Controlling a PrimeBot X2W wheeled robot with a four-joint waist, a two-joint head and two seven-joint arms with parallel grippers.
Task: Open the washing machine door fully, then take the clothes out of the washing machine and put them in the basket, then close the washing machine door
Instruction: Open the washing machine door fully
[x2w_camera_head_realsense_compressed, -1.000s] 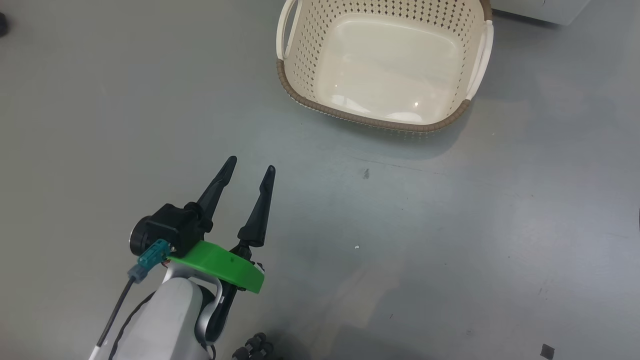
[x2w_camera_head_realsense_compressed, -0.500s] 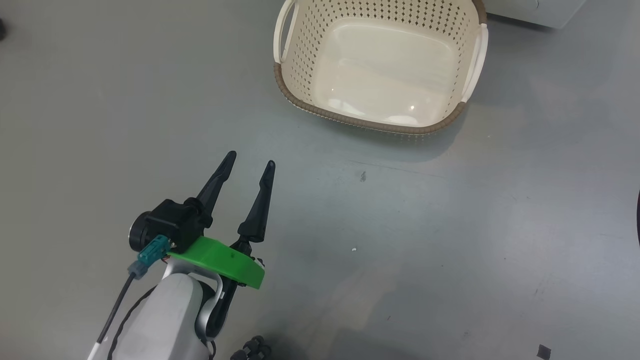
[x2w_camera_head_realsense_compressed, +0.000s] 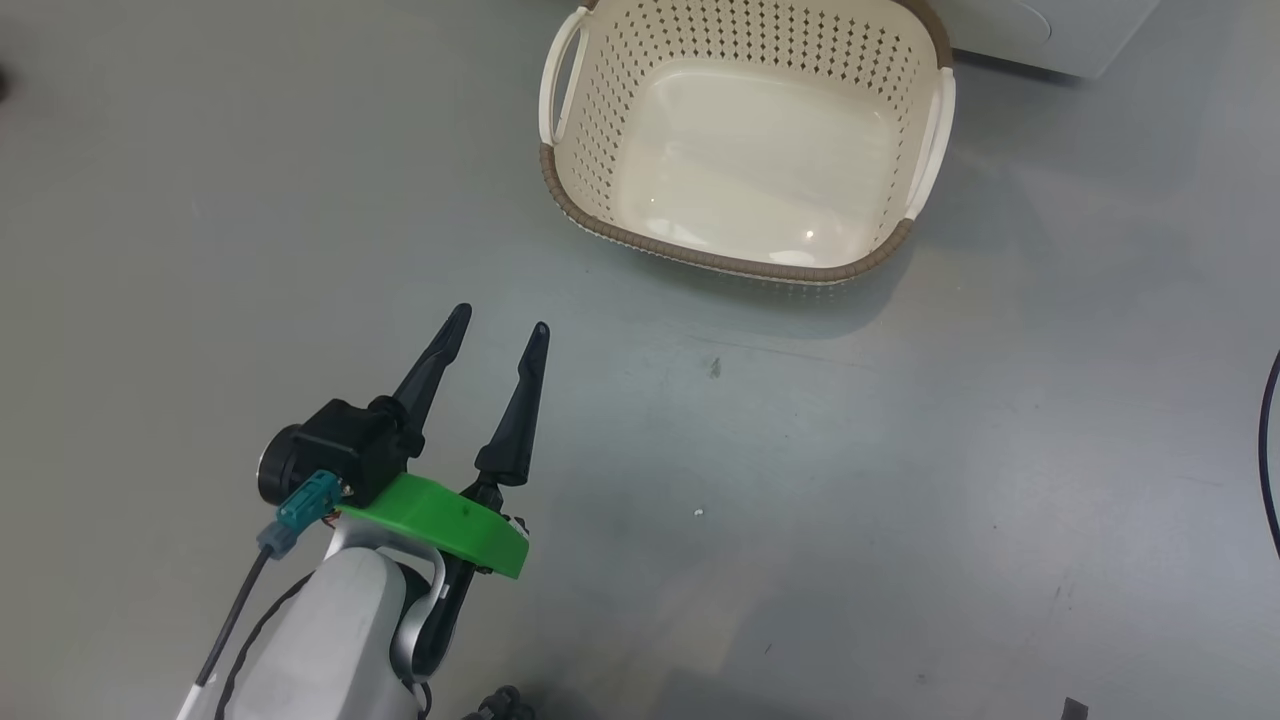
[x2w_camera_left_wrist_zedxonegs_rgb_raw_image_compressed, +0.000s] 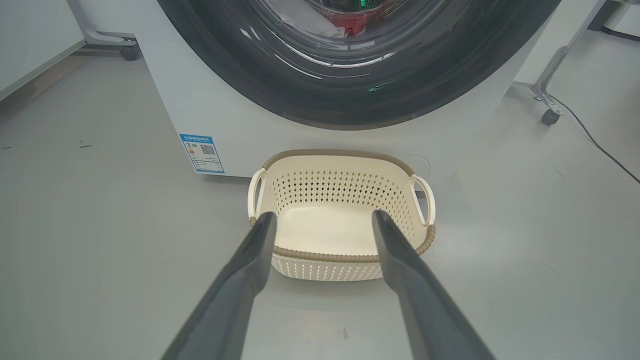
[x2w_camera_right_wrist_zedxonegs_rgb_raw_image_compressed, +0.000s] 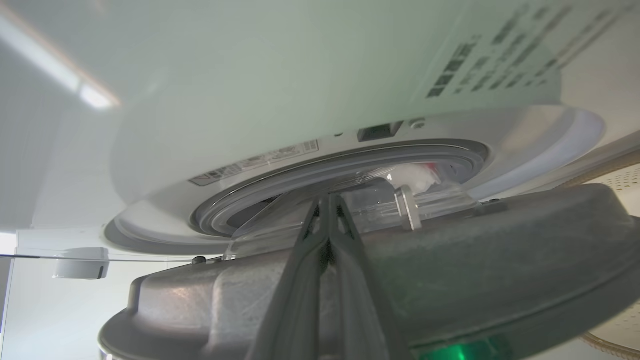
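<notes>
My right pincer (x2w_camera_right_wrist_zedxonegs_rgb_raw_image_compressed: 326, 200) is clenched, set between the washing machine (x2w_camera_left_wrist_zedxonegs_rgb_raw_image_compressed: 240, 115) and the part-open washing machine door (x2w_camera_right_wrist_zedxonegs_rgb_raw_image_compressed: 475, 260) — placed, I judge, to push it wider. My left pincer (x2w_camera_head_realsense_compressed: 500, 320) hangs released over the floor (x2w_camera_head_realsense_compressed: 900, 450); the basket (x2w_camera_head_realsense_compressed: 740, 35) stands empty before the machine — the clothes (x2w_camera_left_wrist_zedxonegs_rgb_raw_image_compressed: 352, 22) lie inside it.

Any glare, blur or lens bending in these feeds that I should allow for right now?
Head view: sharp, evenly lit, two small glints inside the basket, soft shadow beside it. Left wrist view: bright streaks across the washing machine door, own fingers soft. Right wrist view: washing machine front washed out, label print blurred, curves bent by the wide lens.
</notes>
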